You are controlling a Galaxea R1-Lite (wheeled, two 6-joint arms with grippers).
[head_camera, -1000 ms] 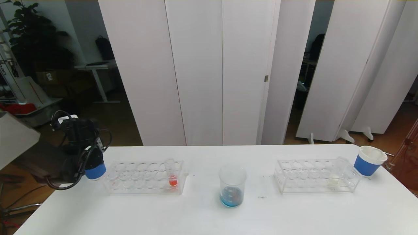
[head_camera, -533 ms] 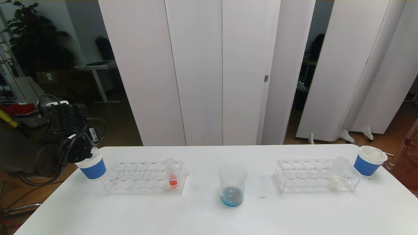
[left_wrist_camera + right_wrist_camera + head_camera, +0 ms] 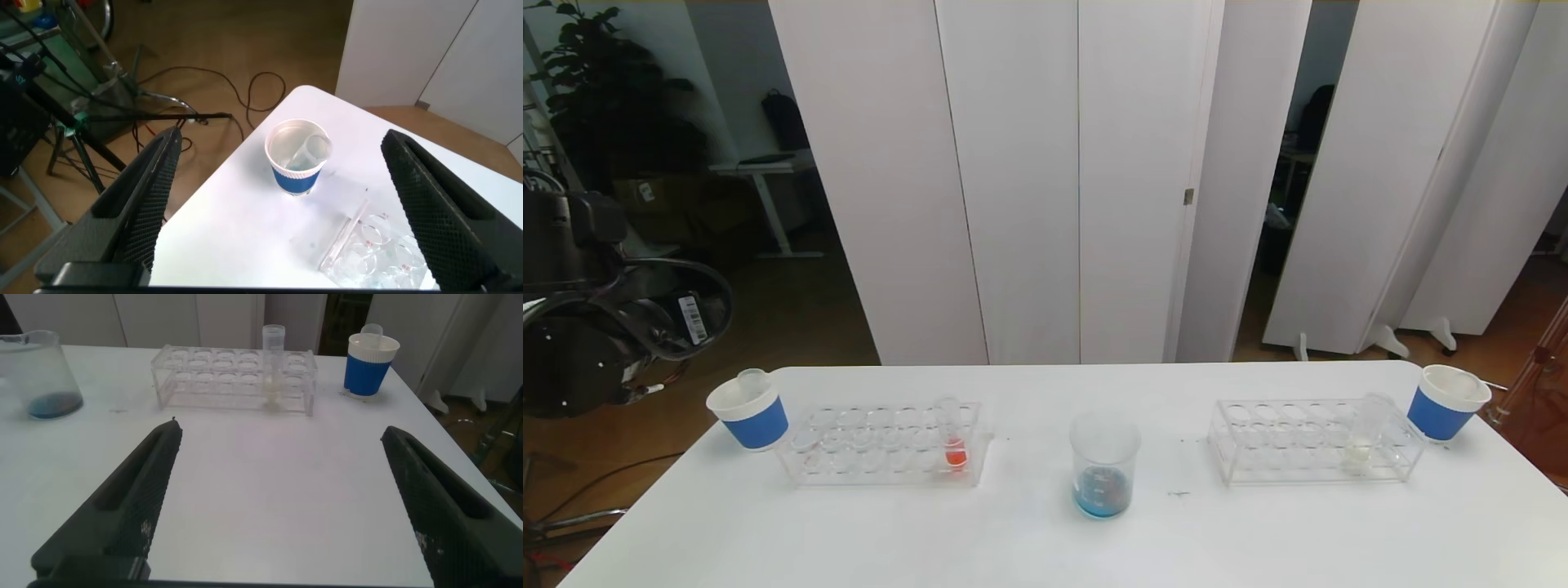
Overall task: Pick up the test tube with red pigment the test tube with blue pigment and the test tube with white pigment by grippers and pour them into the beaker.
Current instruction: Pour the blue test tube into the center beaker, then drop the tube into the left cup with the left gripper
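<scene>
The beaker (image 3: 1104,465) stands mid-table with a little blue liquid in its bottom, and shows again as the beaker (image 3: 37,376). The test tube with red pigment (image 3: 952,439) stands upright in the left rack (image 3: 882,445). In the right rack (image 3: 1311,441) stands the test tube with white pigment (image 3: 1362,437), also seen as the white tube (image 3: 273,363). The test tube with blue pigment is now empty and leans in the left blue cup. My left gripper (image 3: 280,137) hangs open and empty, high above a blue cup (image 3: 299,159). My right gripper (image 3: 279,434) is open and empty, low over bare table.
An empty clear tube (image 3: 317,149) leans inside the left blue cup (image 3: 749,408) at the table's left corner. Another blue cup (image 3: 1447,402) with a tube in it stands beyond the right rack. My left arm (image 3: 588,335) is off the table's left edge.
My left arm has drawn back to the left and up, away from the blue cup, which now stands uncovered with the empty tube in it. Nothing else moved.
</scene>
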